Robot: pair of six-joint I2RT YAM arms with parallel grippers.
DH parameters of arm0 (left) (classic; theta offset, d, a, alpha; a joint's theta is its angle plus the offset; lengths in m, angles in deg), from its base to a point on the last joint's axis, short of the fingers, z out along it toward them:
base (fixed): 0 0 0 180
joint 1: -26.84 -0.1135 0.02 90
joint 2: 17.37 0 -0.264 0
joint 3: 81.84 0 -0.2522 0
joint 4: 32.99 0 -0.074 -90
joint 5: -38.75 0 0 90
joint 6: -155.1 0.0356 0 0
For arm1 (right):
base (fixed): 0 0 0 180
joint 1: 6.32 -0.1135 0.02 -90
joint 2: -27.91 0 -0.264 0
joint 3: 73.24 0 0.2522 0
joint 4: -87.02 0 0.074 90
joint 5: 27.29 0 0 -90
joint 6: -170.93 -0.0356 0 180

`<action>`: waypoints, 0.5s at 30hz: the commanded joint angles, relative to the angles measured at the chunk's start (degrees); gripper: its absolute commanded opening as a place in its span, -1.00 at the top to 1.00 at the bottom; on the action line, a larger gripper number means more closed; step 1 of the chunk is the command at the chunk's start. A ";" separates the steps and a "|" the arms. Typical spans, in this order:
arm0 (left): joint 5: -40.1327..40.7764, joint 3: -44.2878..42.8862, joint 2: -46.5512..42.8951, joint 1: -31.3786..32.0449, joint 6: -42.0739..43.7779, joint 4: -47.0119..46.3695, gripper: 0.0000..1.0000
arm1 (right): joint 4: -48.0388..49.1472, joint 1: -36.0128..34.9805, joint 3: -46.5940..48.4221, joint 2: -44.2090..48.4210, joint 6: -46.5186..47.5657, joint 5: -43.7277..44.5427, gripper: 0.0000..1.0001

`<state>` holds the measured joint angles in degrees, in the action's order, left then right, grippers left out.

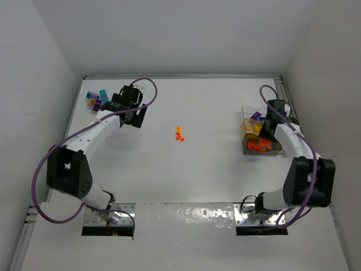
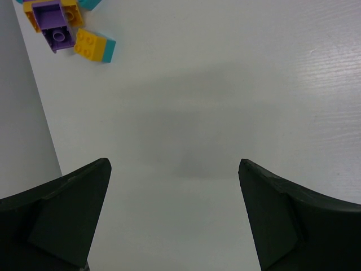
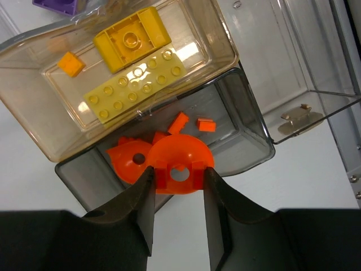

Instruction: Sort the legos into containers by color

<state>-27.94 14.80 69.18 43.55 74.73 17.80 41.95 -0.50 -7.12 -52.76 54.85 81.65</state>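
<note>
At three o'clock your right gripper [image 3: 177,175] pinches an orange round piece [image 3: 179,153] over the orange-filled bin [image 3: 248,132] for release; left gripper [image 2: 175,169] gapes empty.

From overhead, the orange bits [image 1: 180,134] at mid-table are too small for me to count or tell their shape. Close in, the orange piece [image 3: 179,164] shows its lower edge between the fingers [image 3: 135,209] of the right gripper [image 3: 177,183]. A purple brick [image 3: 56,4], the clear bin [image 3: 299,62] and the brick pile [image 2: 62,28] are each cut off by the top edge of their wrist views.
</note>
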 commanded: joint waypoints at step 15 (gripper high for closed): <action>0.07 -0.36 -1.38 -0.10 0.57 -1.44 -0.90 | 4.68 -0.38 -0.50 -2.04 -2.83 1.54 0.21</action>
<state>-27.96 14.89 69.15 43.55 75.15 17.80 45.93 -0.63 -9.62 -54.94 52.29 81.82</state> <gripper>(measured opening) 0.947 0.368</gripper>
